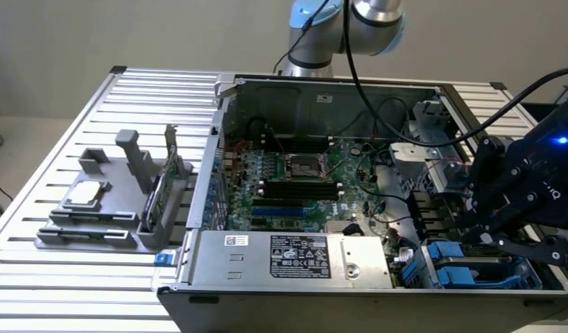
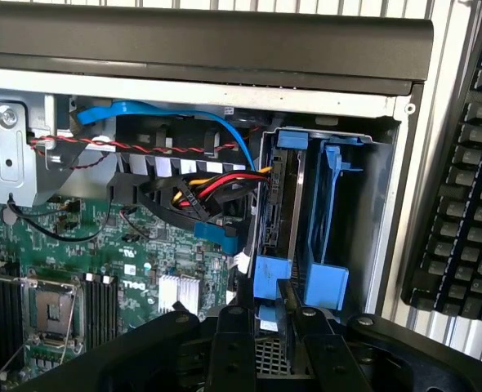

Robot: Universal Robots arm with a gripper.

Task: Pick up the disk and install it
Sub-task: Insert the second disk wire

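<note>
Clamped with the hand (image 2: 272, 314) – fingers (image 2: 233, 327) drawn in close on either side of the blue carrier end, or so it seems, the contact itself half hidden by the hand's own black body – one disk (image 2: 275, 204).

Standing on edge in the drive bay (image 2: 380, 212) at a corner of the open computer case (image 1: 293, 97). Long axis running straight away from the hand, deeper into the slot; broad faces turned sideways, thin edge turned towards the wrist camera. Framed in blue at both ends of the slot.

Just beside it in the same bay, one second blue carrier (image 2: 327, 245), also on edge and parallel, with nothing seen in it. So two blue carriers counted, one disk.

Next to the bay, one bundle of red, yellow and black cables (image 2: 216, 186) and one flat blue cable (image 2: 184, 114) arching above.

In the exterior view, hanging over the case's near corner at the exterior view's right. Along the case's near side, one silver box with stickers (image 1: 302, 257). On the slatted surface (image 1: 126, 97) at the exterior view's left, one grey fixture (image 1: 126, 208) carrying one small square chip (image 1: 87, 193). Outside the case, beside the bay wall, one black keyboard (image 2: 461, 180).
</note>
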